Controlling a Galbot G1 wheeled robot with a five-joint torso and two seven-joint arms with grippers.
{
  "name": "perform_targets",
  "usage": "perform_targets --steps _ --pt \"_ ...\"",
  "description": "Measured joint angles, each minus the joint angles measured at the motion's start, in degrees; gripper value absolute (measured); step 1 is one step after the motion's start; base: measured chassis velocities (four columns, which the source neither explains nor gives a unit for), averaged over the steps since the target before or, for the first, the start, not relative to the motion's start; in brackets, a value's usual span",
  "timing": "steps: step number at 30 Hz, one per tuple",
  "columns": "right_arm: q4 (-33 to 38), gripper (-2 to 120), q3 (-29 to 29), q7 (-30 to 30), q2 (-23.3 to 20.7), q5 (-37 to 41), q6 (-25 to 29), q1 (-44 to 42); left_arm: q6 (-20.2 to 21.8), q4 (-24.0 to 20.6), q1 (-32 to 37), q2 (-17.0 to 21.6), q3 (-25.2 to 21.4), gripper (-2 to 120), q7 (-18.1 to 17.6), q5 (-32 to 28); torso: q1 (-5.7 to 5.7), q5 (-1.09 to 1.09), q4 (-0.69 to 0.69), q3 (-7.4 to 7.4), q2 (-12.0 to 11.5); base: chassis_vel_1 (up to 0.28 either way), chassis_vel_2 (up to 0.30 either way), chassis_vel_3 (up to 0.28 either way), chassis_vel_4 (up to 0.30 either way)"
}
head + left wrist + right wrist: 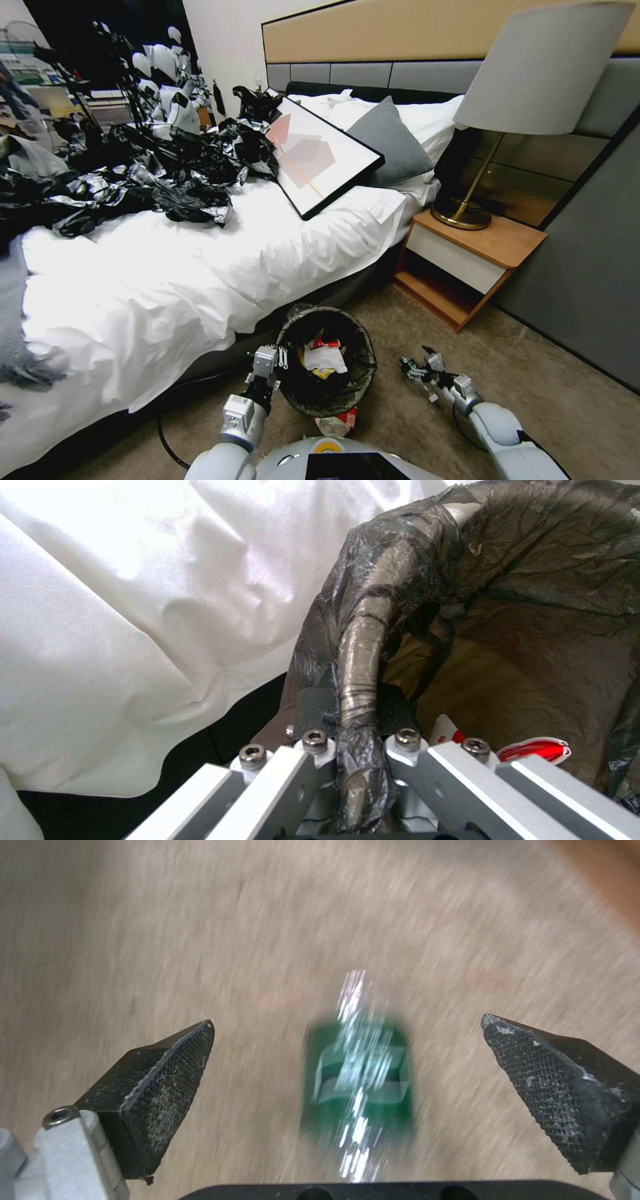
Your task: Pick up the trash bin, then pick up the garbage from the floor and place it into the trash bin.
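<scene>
- At the bin's left side, the left gripper is clamped on the bag-wrapped rim of the trash bin, which it holds between the bed and the open carpet.
- In the left wrist view the two metal fingers sit on either side of the rim, one outside and one inside, pinching crinkled black liner along with it.
- Inside the bin lie white paper scraps and red-and-white wrappers; another red-and-white packet lies on the floor just beside the bin's near side.
- The right gripper hovers low over the carpet, jaws spread wide, with the green-labelled bottle lying between the textured pads and touching neither.
- Risk: the bottle is round and clear, so a close that lands off-centre could squirt it out or roll it away.
- Risk: the bin hangs from one point of its rim; the slick liner could slip in the grip, tilting the bin and spilling what is in it.
- Risk: the packet close against the bin may be awkward to reach and could be missed.
</scene>
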Motion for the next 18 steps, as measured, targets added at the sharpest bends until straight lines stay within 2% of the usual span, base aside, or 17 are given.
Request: perform_targets --steps 9,18 --pt "-8.02 100 0.47 -3.94 2.64 -2.21 3.1 2.47 -0.03 -0.33 0.52 0.07 -0.15 0 0.08 0.28 0.0 0.0 0.0 0.0 0.0 0.0 0.0 0.0 0.0" --pt "-13.27 100 0.66 -4.25 3.8 -2.68 4.35 5.03 -0.03 -0.44 0.73 -0.05 -0.13 0 0.11 0.62 0.0 0.0 0.0 0.0 0.0 0.0 0.0 0.0 0.0"
